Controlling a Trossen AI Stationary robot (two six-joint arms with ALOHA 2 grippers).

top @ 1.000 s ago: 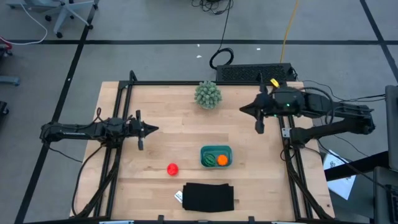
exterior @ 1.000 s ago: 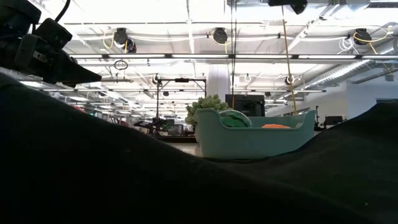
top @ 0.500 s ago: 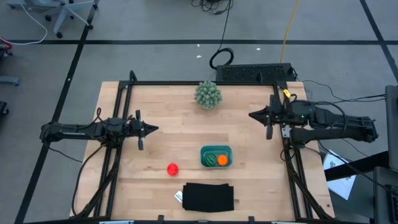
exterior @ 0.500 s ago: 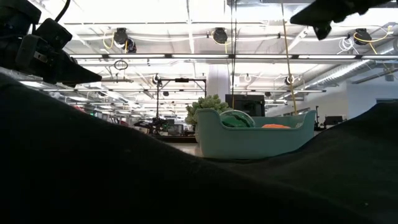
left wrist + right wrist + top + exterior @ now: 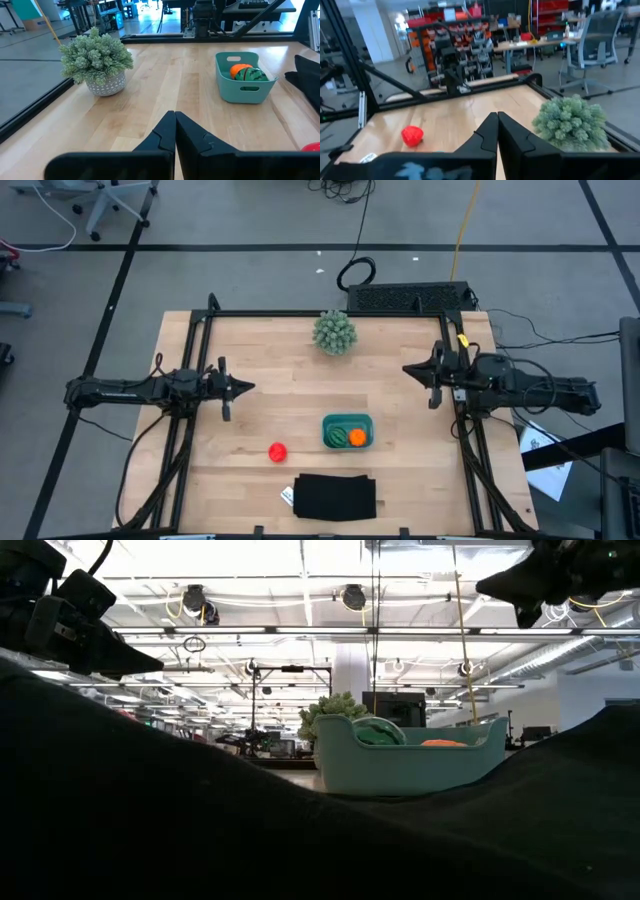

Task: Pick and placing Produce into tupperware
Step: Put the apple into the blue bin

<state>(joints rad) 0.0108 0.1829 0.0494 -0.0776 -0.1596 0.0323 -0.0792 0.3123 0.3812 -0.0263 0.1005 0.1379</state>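
The teal tupperware stands on the table right of centre and holds the green striped melon ball and the orange ball. The red tomato ball lies on the wood to its left; it also shows in the right wrist view. My left gripper is shut and empty at the table's left side. My right gripper is shut and empty at the right side, above the table.
A spiky pale-green plant in a pot stands at the far middle. A flat black rectangle lies at the near edge, with a small white label at its left. Bare wood lies between the two arms.
My right gripper has drawn back toward the table's right edge and gone lower, and stays shut. The tupperware and the fruits have kept their places.
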